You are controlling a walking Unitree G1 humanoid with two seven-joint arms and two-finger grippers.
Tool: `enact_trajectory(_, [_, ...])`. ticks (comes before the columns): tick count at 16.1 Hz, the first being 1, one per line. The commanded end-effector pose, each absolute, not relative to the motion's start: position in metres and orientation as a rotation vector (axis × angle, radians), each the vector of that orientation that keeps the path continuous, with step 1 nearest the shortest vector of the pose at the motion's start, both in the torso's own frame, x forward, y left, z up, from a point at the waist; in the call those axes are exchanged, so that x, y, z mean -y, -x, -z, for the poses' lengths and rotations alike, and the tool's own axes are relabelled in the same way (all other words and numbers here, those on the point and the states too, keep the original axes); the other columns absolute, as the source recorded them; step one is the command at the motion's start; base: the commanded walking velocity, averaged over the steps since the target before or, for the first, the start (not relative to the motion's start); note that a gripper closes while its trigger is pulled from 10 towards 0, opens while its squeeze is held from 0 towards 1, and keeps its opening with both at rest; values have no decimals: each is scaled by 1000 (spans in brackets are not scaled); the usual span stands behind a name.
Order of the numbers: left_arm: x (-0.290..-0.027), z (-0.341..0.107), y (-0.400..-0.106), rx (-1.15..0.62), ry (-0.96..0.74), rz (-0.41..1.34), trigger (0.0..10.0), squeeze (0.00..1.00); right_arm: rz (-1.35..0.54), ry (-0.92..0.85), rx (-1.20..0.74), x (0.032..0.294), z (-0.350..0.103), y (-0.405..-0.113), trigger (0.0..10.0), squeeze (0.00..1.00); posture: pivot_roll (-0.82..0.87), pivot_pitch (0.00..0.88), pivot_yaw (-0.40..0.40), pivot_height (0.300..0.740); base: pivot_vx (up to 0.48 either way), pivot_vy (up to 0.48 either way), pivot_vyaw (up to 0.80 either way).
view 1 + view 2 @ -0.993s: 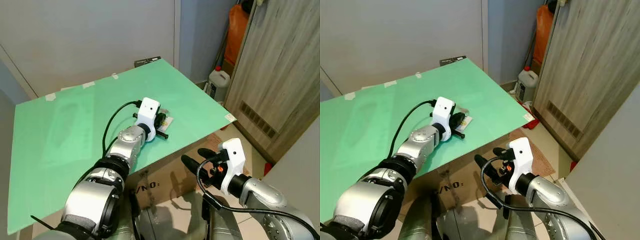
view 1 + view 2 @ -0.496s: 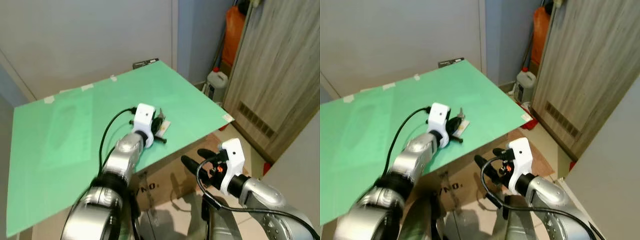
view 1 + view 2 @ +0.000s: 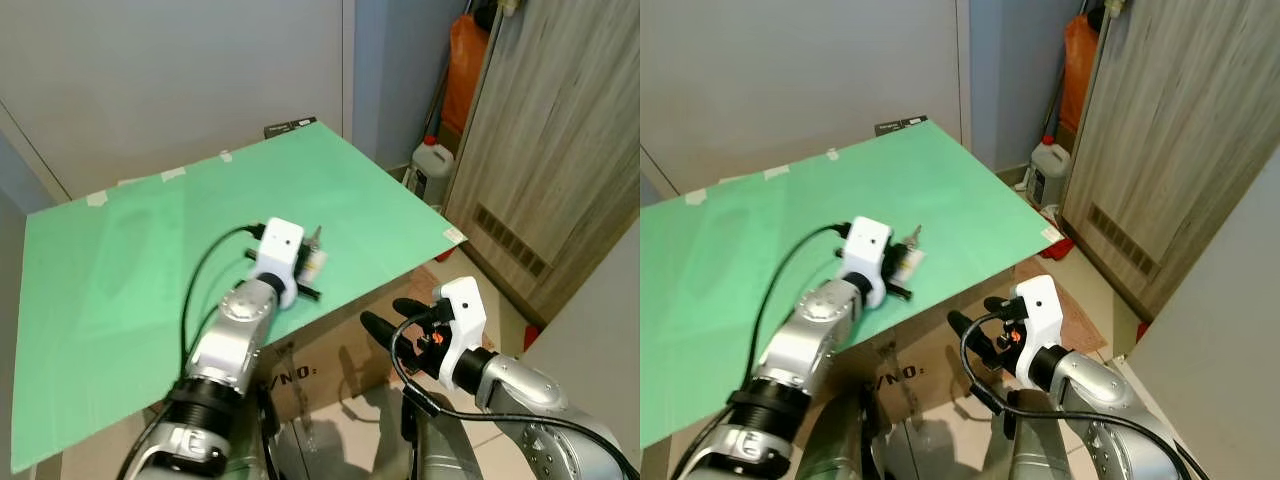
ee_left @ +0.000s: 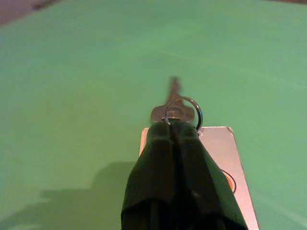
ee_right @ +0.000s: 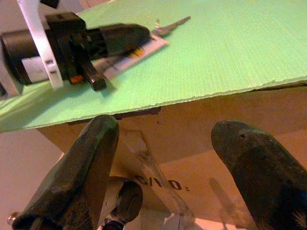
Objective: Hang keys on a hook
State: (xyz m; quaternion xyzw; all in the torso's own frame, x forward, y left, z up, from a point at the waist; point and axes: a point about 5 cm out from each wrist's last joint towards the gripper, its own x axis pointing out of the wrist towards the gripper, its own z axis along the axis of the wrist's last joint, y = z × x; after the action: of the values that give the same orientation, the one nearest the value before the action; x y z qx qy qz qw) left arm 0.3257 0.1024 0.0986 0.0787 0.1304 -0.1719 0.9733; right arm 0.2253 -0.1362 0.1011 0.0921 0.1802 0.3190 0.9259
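The keys (image 4: 178,106) are a silver key on a ring with a white tag (image 4: 218,153). My left gripper (image 3: 306,264) is shut on them at the ring, low over the green board (image 3: 130,250) near its front right edge. The key (image 3: 315,236) sticks out past the fingertips, and in the right wrist view it (image 5: 170,26) points away over the board. My right gripper (image 3: 388,314) is open and holds nothing. It hangs below and in front of the board's edge, facing the cardboard box (image 5: 201,124).
The green board lies on a cardboard box (image 3: 320,365). To the right stands a wooden cabinet (image 3: 560,150). A white jug (image 3: 432,164) and an orange bag (image 3: 466,70) sit in the corner behind it. A small black object (image 3: 290,126) lies at the board's far edge.
My left arm has drawn back toward me and to the left, and the keys came along in its shut fingers. The right arm has stayed still.
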Motion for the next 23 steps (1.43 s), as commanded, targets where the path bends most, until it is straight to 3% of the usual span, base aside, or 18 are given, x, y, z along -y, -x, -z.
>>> enact_trajectory(1, [-108, -108, -327, -230, -212, 307, 10000, 0, -667, -185, -351, 135, -104, -229, 10000, 0, -156, 0, 77, 574, 0, 0, 0])
enact_trajectory(7, [-102, -153, -332, -105, -185, 300, 10000, 0, -652, -187, -353, 140, -103, -229, 10000, 0, -159, 0, 80, 574, 0, 0, 0])
enact_trajectory(13, [-114, -134, -358, -139, -197, 230, 10000, 0, -657, -184, -346, 137, -104, -232, 10000, 0, -171, 0, 65, 574, 0, 0, 0])
enact_trajectory(14, [-115, -133, -361, -136, -187, 225, 10000, 1000, -658, -182, -346, 136, -104, -232, 10000, 0, -172, 0, 67, 574, 0, 0, 0])
enact_trajectory(23, [-79, -116, -352, -147, -155, 357, 10000, 1000, -658, -183, -354, 136, -100, -230, 10000, 0, -174, 0, 71, 574, 0, 0, 0])
